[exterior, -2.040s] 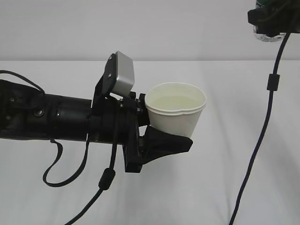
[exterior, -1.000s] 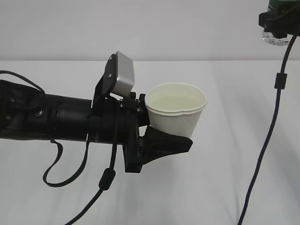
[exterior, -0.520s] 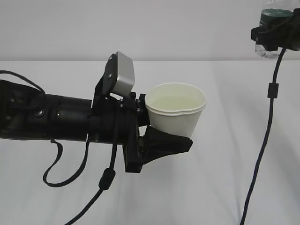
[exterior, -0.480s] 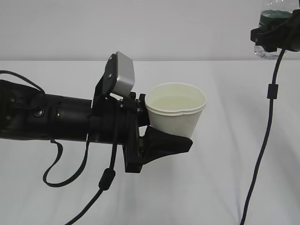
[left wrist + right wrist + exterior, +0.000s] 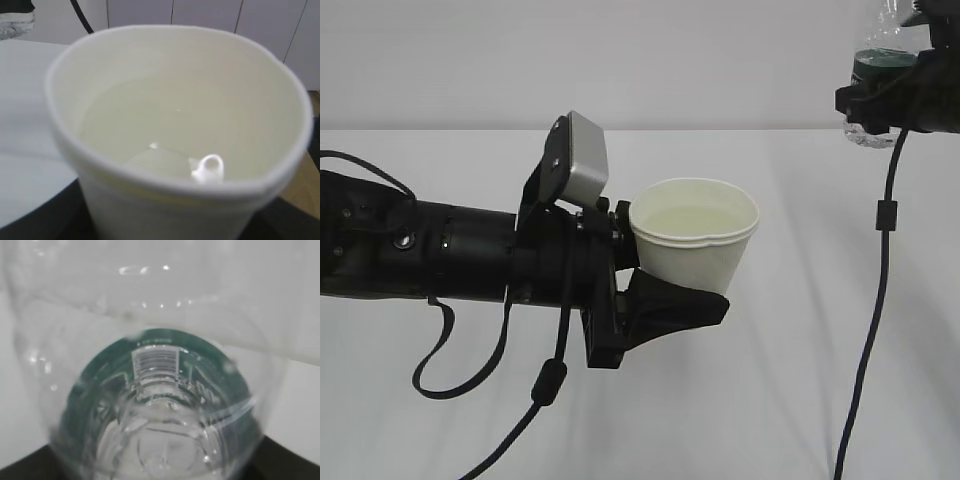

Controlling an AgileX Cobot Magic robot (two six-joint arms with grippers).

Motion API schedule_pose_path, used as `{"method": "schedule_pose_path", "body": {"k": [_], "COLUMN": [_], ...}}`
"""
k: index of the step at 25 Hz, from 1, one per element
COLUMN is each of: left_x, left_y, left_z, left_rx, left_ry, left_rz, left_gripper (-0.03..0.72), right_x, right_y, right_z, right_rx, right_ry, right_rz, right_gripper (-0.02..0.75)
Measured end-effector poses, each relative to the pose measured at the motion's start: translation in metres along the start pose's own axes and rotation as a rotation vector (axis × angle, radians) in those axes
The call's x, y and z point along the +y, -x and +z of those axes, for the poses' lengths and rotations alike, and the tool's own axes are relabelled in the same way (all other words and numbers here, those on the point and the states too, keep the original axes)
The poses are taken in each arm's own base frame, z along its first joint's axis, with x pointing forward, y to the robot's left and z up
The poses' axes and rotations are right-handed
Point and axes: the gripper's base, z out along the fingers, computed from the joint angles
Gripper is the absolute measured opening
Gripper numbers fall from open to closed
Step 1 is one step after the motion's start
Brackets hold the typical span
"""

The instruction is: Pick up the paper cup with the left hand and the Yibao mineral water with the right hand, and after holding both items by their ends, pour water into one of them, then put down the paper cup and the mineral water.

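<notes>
A small white paper cup (image 5: 695, 233) is held upright in the air above a plain white table (image 5: 770, 400), near the middle of the exterior view. Its rolled rim is slightly dented at the front, and pale clear water fills the lower part of its cream-white inside. From the left wrist view the cup (image 5: 175, 135) fills almost the whole picture, with a bright glint on the water near the front wall.

The left hand (image 5: 655, 290), a black gripper with a light grey block on top, reaches in from the left edge. Its fingers are clamped on the cup's lower wall: one black wedge-shaped finger (image 5: 675, 310) lies under and in front of the cup's base, while the other is hidden behind the cup. Black cables hang beneath the arm.

Well apart, at the top right corner, the right hand (image 5: 895, 100) grips the Yibao mineral water (image 5: 875, 65) around its dark green label band, high above the table's right side. The bottle's clear lower end shows beneath the fingers. The right wrist view looks straight along the clear ribbed bottle (image 5: 150, 405).
</notes>
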Motion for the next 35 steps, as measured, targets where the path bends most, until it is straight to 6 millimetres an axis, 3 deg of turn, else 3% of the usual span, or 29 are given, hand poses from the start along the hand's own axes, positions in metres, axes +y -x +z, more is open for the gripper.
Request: {"method": "schedule_pose_path", "body": {"k": [6, 28, 35], "left_x": [0.001, 0.001, 0.001], "left_y": [0.000, -0.001, -0.001], "left_z": [0.000, 0.000, 0.000], "left_rx": [0.005, 0.006, 0.007], "left_ry": [0.006, 0.008, 0.008], "left_rz": [-0.001, -0.001, -0.001], "left_gripper": [0.457, 0.457, 0.457], "right_x": [0.001, 0.001, 0.004], "right_y": [-0.003, -0.001, -0.020], "right_z": [0.008, 0.007, 0.005], "right_rx": [-0.043, -0.149, -0.221], "right_ry": [0.016, 0.009, -0.007], "right_rz": [0.013, 0.010, 0.056], "right_gripper": [0.411, 0.411, 0.411]}}
